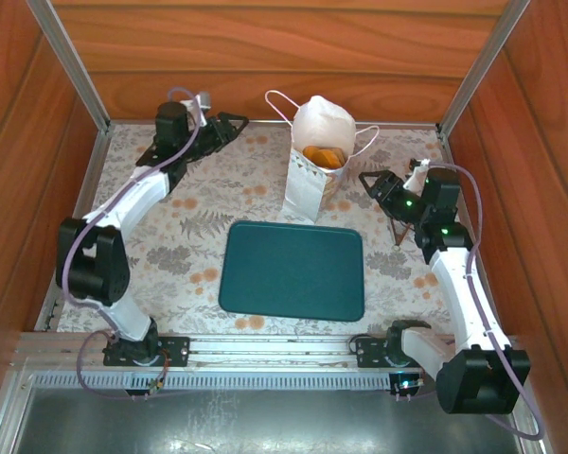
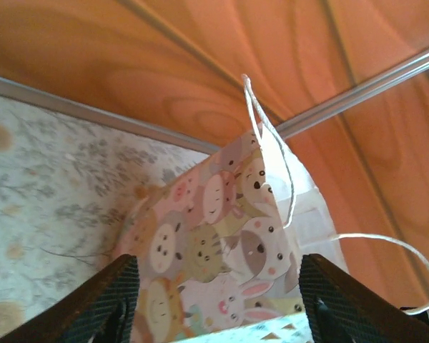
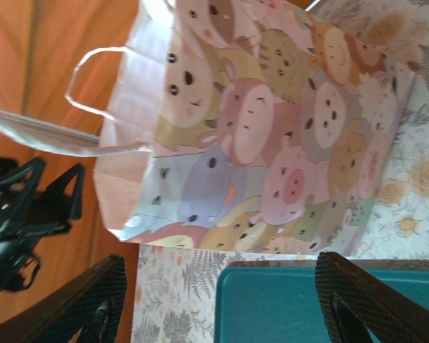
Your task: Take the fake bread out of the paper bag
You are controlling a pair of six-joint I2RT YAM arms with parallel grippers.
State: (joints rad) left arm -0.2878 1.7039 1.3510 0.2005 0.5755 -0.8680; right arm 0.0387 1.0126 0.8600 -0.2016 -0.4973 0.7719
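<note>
I observe wood-grain panel walls (image 1: 265, 57) on three sides, with aluminium corner posts (image 1: 71, 61) at the far corners. The table (image 1: 189, 227) has a pale floral covering. A metal rail (image 1: 265, 352) runs along its near edge. Lighting is even.

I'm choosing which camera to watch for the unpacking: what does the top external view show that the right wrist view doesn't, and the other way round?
Top external: the fake bread, orange-brown, inside the open mouth of the paper bag, plus the left arm, the right arm and the whole teal tray.
Right wrist: the bag's side close up, printed with cartoon animals, framed by the right pincer with its jaws apart.
Shared: the bag, the tray near it and the flowered table cover.
</note>
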